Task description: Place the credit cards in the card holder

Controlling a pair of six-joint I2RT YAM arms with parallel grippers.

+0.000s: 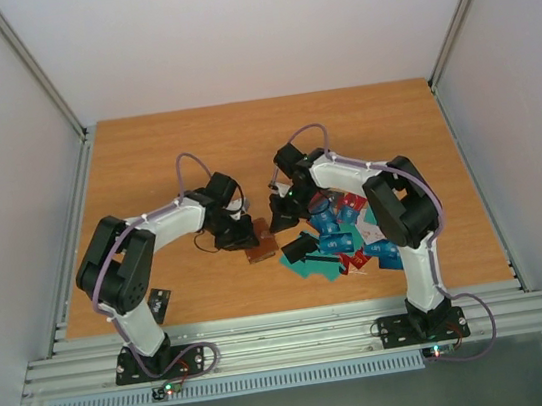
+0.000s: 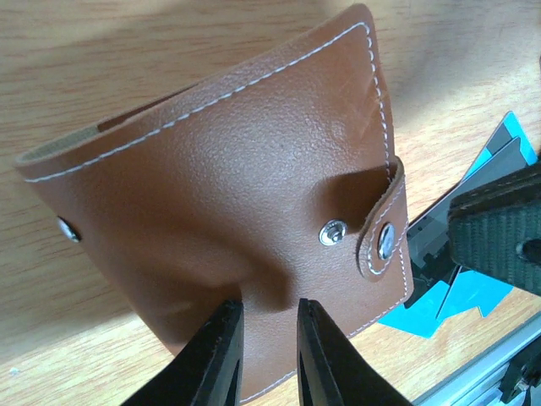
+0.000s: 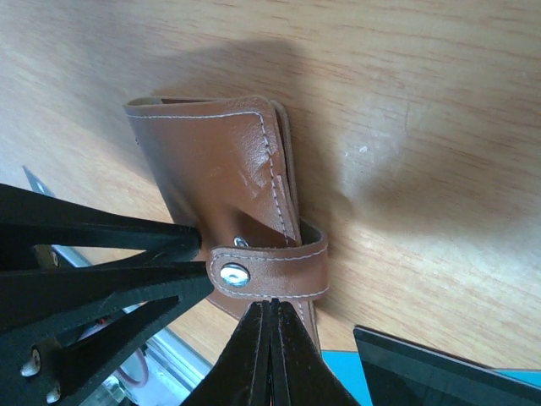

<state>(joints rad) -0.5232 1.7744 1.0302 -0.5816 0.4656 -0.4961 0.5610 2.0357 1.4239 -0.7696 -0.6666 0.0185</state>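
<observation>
Your left tool (image 2: pixel 270 317) is nearly closed, and its two black fingertips are on or just over the face of the brown card holder (image 2: pixel 245 178), with nothing pinched between them. The card holder is folded. I cannot tell if any part of it touches the tabletop. It is at the middle of the tabletop, between your two arms. A little strap (image 3: pixel 279 271) wraps around the open side of the card holder, and a shiny button (image 3: pixel 234 274) sits on the strap. Your right tool (image 3: pixel 269 306) is closed all the way, with its fingers pressed flat together. Its tip is right at the lower edge of the strap. I cannot tell if it has pinched any of the strap. The credit cards (image 1: pixel 342 238) lie in a messy pile on the tabletop, just to the right of the card holder, under your right arm. They are teal, blue, red and white. One teal card (image 2: pixel 473 279) lies just beside the card holder.
</observation>
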